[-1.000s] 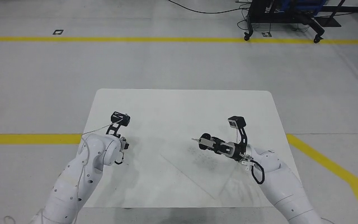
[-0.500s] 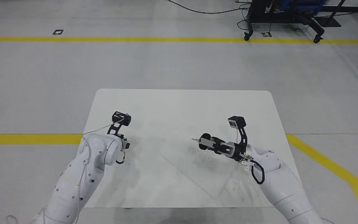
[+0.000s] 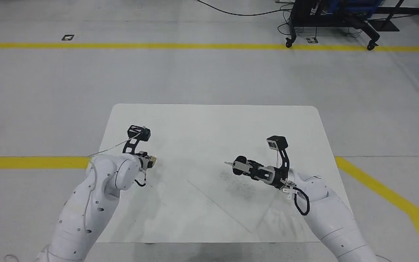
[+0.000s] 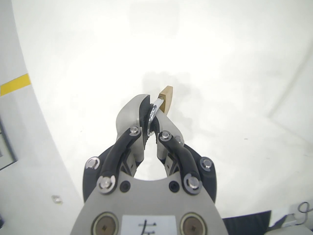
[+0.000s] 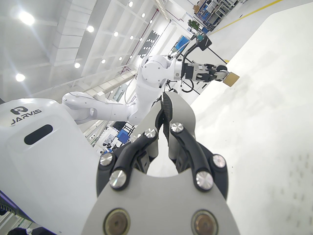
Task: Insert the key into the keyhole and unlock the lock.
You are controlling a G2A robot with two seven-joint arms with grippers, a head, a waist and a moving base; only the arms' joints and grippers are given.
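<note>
Padlock [image 4: 167, 99] sits at the tip of your left gripper [image 4: 152, 113], over the left part of the white table [image 3: 216, 121]. The two fingers are clamped onto its silver shackle [image 4: 156, 104]. The brass body juts out past the fingertips, its long axis roughly in line with the fingers and pointing away from the wrist. From above you see that brass end aimed across the table toward the other arm. The right wrist view shows the body held off the tabletop, tilted, with one broad face turned toward that camera. You cannot tell from any view which way the keyhole faces. A white label [image 4: 148, 224] with a dark printed mark sits on the left gripper's base plate. Moving right, a bare stretch of table lies between the arms, so the two task pieces are well apart. Your right gripper [image 3: 234, 164] hangs over the table's right-centre, fingers pressed together pad to pad. A thin pale sliver pokes out of the tips toward the left arm. That is the key [image 3: 227, 163], roughly level, its long axis along the fingers, too small for you to make out its teeth. Far right, beyond the table, a dark wheeled cart [image 3: 340, 16] stands past a yellow line [image 3: 196, 46] on the floor.
</note>
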